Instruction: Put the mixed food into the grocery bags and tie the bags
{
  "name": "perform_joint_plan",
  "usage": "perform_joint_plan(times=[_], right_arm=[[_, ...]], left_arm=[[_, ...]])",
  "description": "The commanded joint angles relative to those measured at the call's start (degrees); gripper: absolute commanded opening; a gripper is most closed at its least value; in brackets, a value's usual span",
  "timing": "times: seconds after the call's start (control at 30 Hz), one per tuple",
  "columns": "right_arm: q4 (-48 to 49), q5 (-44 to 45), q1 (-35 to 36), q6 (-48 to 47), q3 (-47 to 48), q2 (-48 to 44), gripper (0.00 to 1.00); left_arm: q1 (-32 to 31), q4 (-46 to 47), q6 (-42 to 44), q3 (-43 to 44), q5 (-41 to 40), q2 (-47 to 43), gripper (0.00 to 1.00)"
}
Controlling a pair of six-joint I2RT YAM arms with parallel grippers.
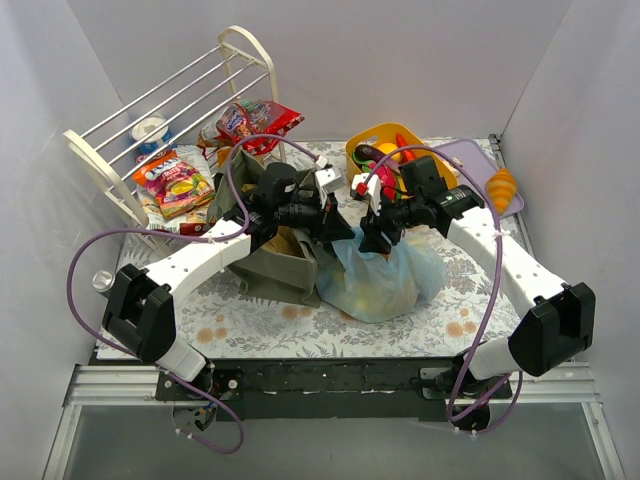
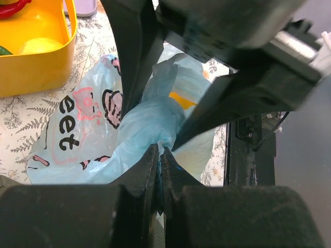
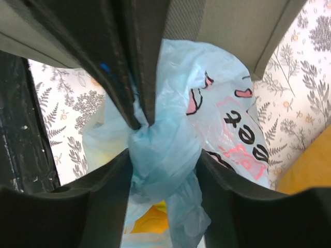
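The light-blue bag [image 1: 385, 285] lies at the table's middle with yellow food showing through it. Its handles are twisted into a knot [image 3: 163, 155]. My left gripper [image 2: 160, 155] is shut on a strip of the bag's plastic just above the knot. It also shows in the top view [image 1: 335, 225]. My right gripper [image 3: 163, 170] is open, with its fingers [image 3: 111, 181] on either side of the knot against the plastic. It also shows in the top view [image 1: 372, 235]. The olive tote [image 1: 270, 262] stands left of the blue bag, under my left arm.
A yellow tub [image 1: 362, 140] with toy food stands behind the grippers. A white wire rack [image 1: 150, 120] at the back left carries snack packets [image 1: 175, 180]. An orange toy [image 1: 502, 188] lies on a purple board [image 1: 470, 155] at the right.
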Motion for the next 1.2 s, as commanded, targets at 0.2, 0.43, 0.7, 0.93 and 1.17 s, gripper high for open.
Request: perform_joint_plan(times=[0.2, 0.43, 0.7, 0.93, 1.17], right_arm=[[13.4, 21.8, 3.4, 5.7, -6.2, -4.5, 0.13], [23.1, 32.1, 5.6, 6.6, -12.3, -12.4, 0.05], [25.3, 37.1, 5.7, 8.2, -12.6, -12.8, 0.05], [24.9, 39.2, 5.7, 9.1, -9.7, -14.1, 0.06], [25.7, 41.8, 5.7, 8.6, -8.3, -15.9, 0.08]], left_arm=[[0.3, 3.5, -0.7, -1.8, -2.5, -4.1, 0.00], [0.3, 5.2, -2.3, -2.8, -5.6, -4.8, 0.00], [0.3, 7.8, -3.2, -2.9, -6.5, -5.0, 0.00], [0.3, 8.0, -2.8, -3.3, -8.5, -4.8, 0.00], [-0.3, 9.6, -4.0, -3.2, -8.1, -4.0, 0.00]])
